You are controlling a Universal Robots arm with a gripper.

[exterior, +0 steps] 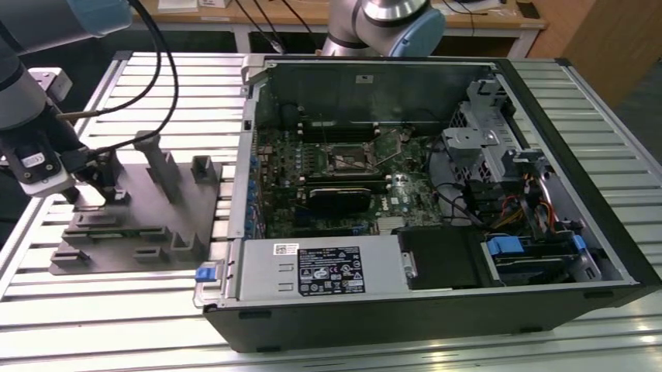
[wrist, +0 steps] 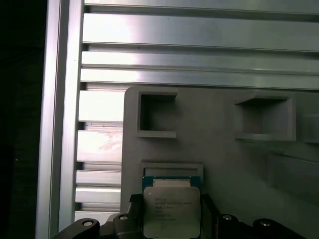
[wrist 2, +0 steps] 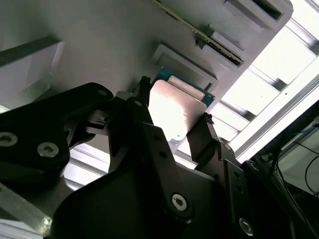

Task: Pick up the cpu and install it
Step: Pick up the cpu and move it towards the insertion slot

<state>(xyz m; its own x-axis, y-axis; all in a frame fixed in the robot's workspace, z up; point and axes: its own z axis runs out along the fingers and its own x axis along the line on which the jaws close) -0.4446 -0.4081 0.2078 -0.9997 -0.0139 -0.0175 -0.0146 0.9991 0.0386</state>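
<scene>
While the pincer (wrist 2: 174,107) grips the cpu (wrist: 171,211) by two opposite edges, one of its black fingers (wrist 2: 202,138) on each side, the chip sits at its shallow seat on the grey fixture (exterior: 155,209), at the exterior view's left. The silver-grey top faces up, and a thin green border shows round it in both wrist views. Lines of small print cross the metal top in the first wrist view.

Two square open recesses (wrist: 157,117) lie in the fixture beyond the chip, with flat grey plate between them. The fixture's outer edge runs close beside the chip, and past it lie the bare aluminium slats of the table (exterior: 155,77).

In the exterior view, tall fixture posts (exterior: 155,159) stand just beside the pincer toward the view's right. A narrow strip of bare slats separates the fixture from the open computer case (exterior: 579,155) at centre and right. Inside it, the motherboard (exterior: 310,178) lies flat with its square socket (exterior: 346,159) near the middle, hemmed by the case walls and by bundled cables at the right.

A white printed label (exterior: 329,271) sits on the silver power supply at the case's near edge, its text too small to make out. The arm (exterior: 21,93) enters from the upper left of the frame, with a black cable (exterior: 155,62) looping down beside it.
</scene>
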